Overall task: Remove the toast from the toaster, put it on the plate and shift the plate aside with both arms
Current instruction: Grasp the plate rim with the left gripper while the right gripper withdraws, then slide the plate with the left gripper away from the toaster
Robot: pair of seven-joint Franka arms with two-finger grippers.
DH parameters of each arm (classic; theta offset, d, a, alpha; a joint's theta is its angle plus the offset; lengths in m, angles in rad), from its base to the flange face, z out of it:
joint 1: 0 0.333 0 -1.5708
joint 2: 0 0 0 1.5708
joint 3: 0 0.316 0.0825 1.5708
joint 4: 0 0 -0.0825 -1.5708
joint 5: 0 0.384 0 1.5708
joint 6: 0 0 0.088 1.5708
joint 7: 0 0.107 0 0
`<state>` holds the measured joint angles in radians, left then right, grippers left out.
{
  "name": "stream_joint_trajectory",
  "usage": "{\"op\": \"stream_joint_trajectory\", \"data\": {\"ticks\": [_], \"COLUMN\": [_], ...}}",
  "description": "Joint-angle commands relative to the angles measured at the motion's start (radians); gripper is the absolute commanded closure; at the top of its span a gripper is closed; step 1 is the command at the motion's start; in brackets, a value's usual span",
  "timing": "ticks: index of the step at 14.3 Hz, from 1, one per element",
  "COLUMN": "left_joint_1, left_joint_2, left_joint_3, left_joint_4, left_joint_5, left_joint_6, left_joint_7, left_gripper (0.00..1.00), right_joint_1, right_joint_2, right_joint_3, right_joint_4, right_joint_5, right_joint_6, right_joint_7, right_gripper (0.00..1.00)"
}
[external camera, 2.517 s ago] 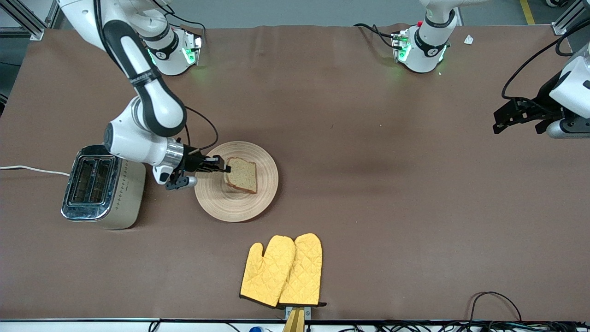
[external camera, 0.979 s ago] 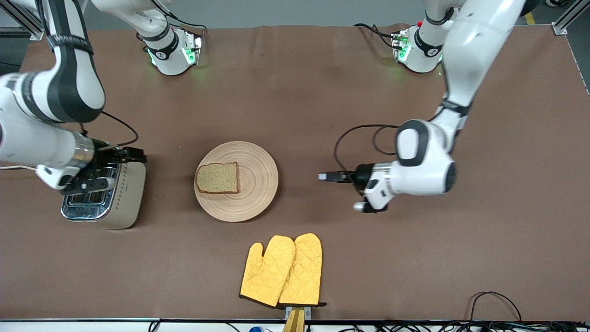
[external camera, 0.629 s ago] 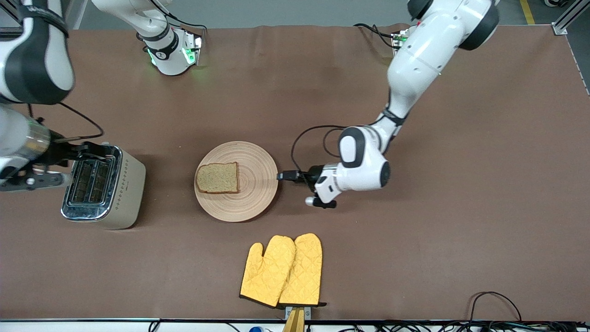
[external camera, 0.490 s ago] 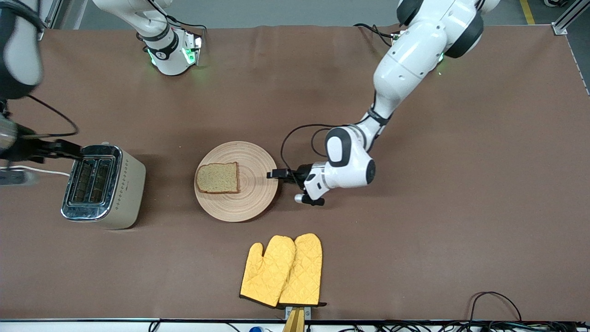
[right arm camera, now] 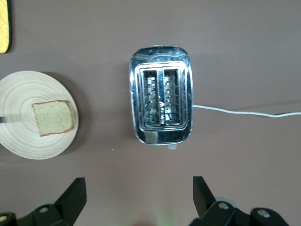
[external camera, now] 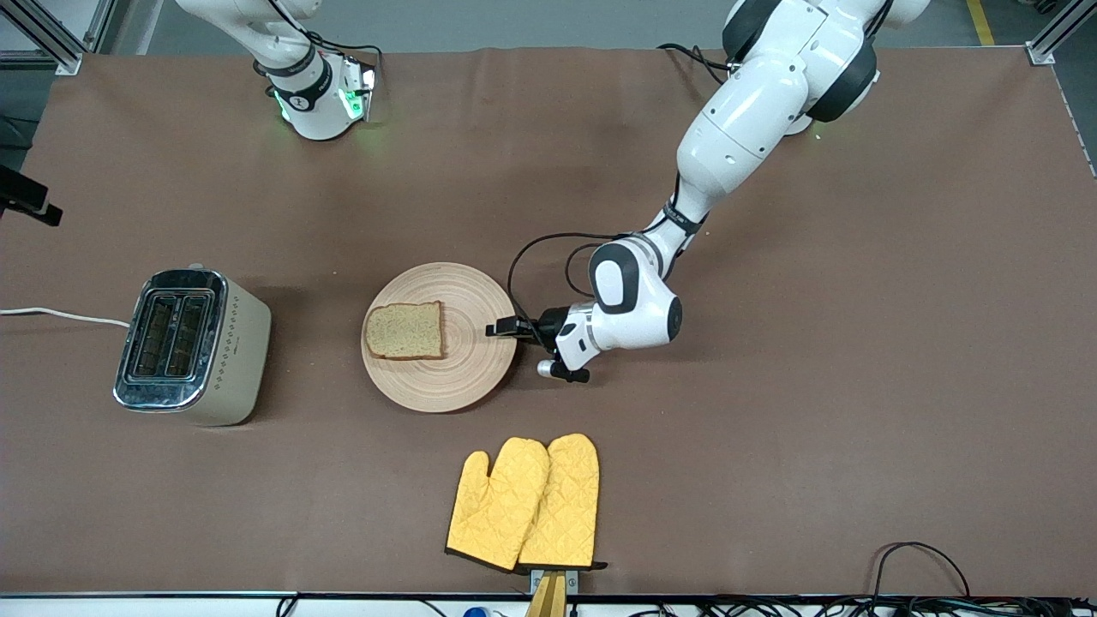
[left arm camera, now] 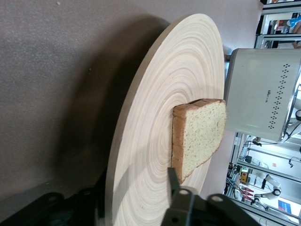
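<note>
The toast lies flat on the round wooden plate, on the half toward the toaster. My left gripper is at the plate's rim on the side toward the left arm's end. In the left wrist view it is open, with one finger over the plate near the toast and the other below the rim. My right gripper is open, empty and high over the table beside the toaster. Its view also shows plate and toast.
The toaster stands toward the right arm's end, its white cord running off the table edge. Two yellow oven mitts lie nearer the front camera than the plate. A black part of the right hand shows at the view's edge.
The right gripper let go of the toast, which now lies flat, and withdrew up past the toaster. The left arm swung in from its end of the table to the plate's rim.
</note>
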<state>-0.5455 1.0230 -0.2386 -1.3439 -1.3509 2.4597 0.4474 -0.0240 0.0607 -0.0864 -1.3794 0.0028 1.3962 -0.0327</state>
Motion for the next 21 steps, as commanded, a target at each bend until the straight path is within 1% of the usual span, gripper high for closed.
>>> {"op": "stream_joint_trajectory", "data": {"ticks": [1, 2, 3, 4, 6, 7, 8, 9, 10, 11, 14, 16, 18, 19, 20, 21], "left_joint_1": [-0.011, -0.011, -0.011, -0.011, 0.013, 0.048, 0.106, 0.149, 0.210, 0.263, 0.437, 0.580, 0.712, 0.761, 0.818, 0.870], "left_joint_2": [0.008, 0.008, 0.009, -0.001, -0.065, -0.093, -0.128, -0.141, -0.153, -0.165, -0.182, -0.178, -0.164, -0.155, -0.152, -0.144], "left_joint_3": [0.002, 0.002, 0.002, 0.002, 0.016, 0.021, 0.015, 0.013, 0.018, 0.010, 0.016, 0.008, 0.015, 0.019, 0.019, 0.019], "left_joint_4": [0.015, 0.014, 0.014, 0.011, 0.006, -0.007, -0.021, -0.017, -0.011, -0.009, -0.003, 0.000, 0.014, 0.014, 0.014, 0.015], "left_joint_5": [-0.036, -0.036, -0.037, -0.037, -0.016, 0.005, 0.062, 0.116, 0.166, 0.212, 0.285, 0.378, 0.432, 0.465, 0.524, 0.577], "left_joint_6": [0.002, 0.002, 0.002, 0.005, 0.016, 0.007, -0.020, -0.092, -0.170, -0.221, -0.465, -0.647, -0.796, -0.844, -0.878, -0.884], "left_joint_7": [0.040, 0.053, 0.069, 0.082, 0.067, 0.056, 0.039, 0.005, -0.039, -0.065, -0.064, -0.017, 0.086, 0.143, 0.183, 0.227], "left_gripper": [1.00, 1.00, 1.00, 1.00, 1.00, 1.00, 1.00, 1.00, 1.00, 1.00, 1.00, 1.00, 1.00, 1.00, 1.00, 1.00], "right_joint_1": [0.036, 0.061, 0.100, 0.119, 0.121, 0.121, 0.121, 0.121, 0.119, 0.119, 0.121, 0.121, 0.119, 0.118, 0.115, 0.115], "right_joint_2": [-0.007, -0.007, -0.007, -0.007, -0.036, -0.056, -0.076, -0.094, -0.097, -0.096, -0.094, -0.093, -0.093, -0.091, -0.093, -0.093], "right_joint_3": [0.002, -0.007, -0.045, -0.065, -0.067, -0.067, -0.067, -0.067, -0.067, -0.067, -0.065, -0.065, -0.067, -0.067, -0.067, -0.069], "right_joint_4": [-0.046, -0.047, -0.047, -0.053, -0.104, -0.139, -0.171, -0.203, -0.210, -0.208, -0.207, -0.204, -0.204, -0.204, -0.204, -0.204], "right_joint_5": [-0.003, -0.004, -0.004, -0.003, -0.001, -0.001, 0.000, -0.001, -0.001, -0.001, -0.001, 0.000, 0.003, 0.003, 0.003, 0.003], "right_joint_6": [0.018, 0.018, 0.024, 0.036, 0.087, 0.115, 0.138, 0.170, 0.181, 0.182, 0.182, 0.182, 0.181, 0.179, 0.176, 0.176], "right_joint_7": [0.062, 0.062, 0.062, 0.062, 0.062, 0.062, 0.060, 0.060, 0.060, 0.060, 0.060, 0.060, 0.060, 0.060, 0.060, 0.059], "right_gripper": [0.00, 0.00, 0.00, 0.00, 0.00, 0.00, 0.00, 0.00, 0.00, 0.00, 0.00, 0.00, 0.00, 0.00, 0.00, 0.00]}}
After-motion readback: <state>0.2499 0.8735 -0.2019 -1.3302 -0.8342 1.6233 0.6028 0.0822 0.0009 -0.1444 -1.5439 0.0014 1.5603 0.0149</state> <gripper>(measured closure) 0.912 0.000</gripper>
